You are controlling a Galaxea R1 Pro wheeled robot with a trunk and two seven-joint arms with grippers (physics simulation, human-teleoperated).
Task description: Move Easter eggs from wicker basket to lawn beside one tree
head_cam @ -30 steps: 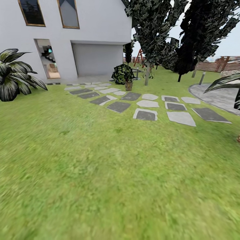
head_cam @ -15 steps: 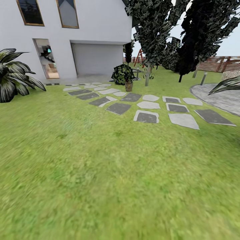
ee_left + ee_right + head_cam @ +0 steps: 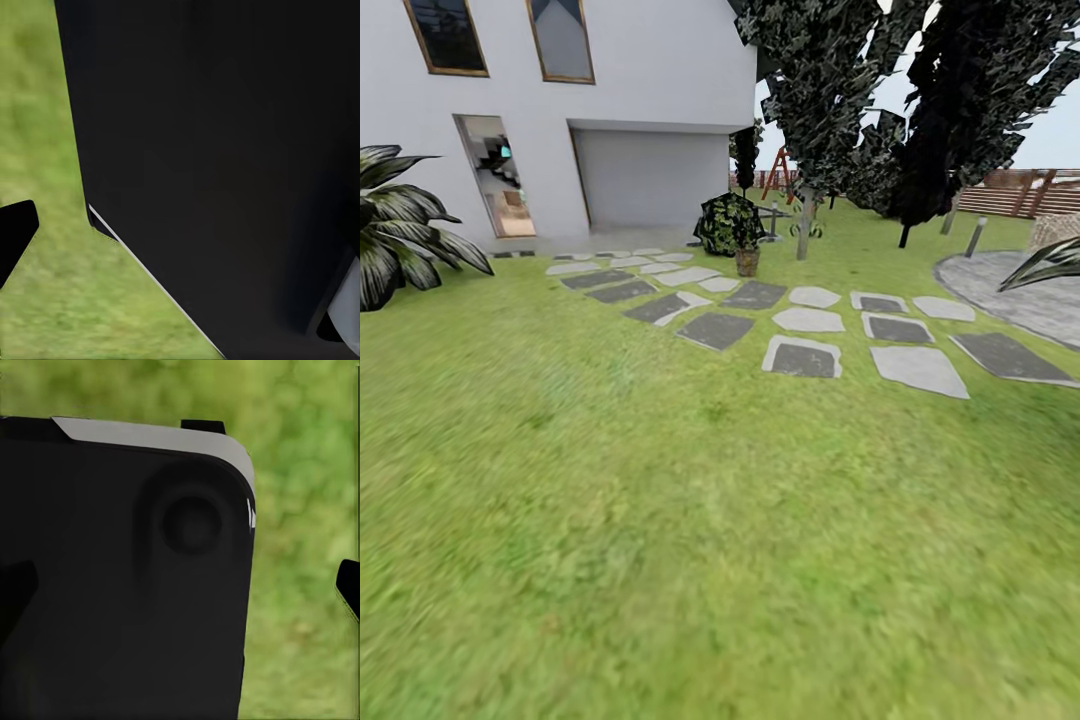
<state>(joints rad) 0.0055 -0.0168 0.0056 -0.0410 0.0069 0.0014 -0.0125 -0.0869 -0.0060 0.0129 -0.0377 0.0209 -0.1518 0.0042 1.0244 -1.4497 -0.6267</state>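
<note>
The lawn spreads wide and mottled green across the head view. A tree with a pale straight trunk and dark jagged canopy stands far ahead, past the paving, and a second tree is to its right. The eggs and the wicker basket are out of view. In the left wrist view my left gripper hangs over grass beside a black part of the robot, one fingertip at the picture's edge. My right gripper stands the same way, with a fingertip over grass. Both are open and hold nothing.
Grey paving slabs cross the grass ahead. A potted bush stands beyond them, before a white house. A striped-leaf plant is at the left. At the right are a grey paved patch, a bollard and a fence.
The whole head view has shifted a little, so the camera has moved. A small brown thing at the right edge a second ago has left the picture.
</note>
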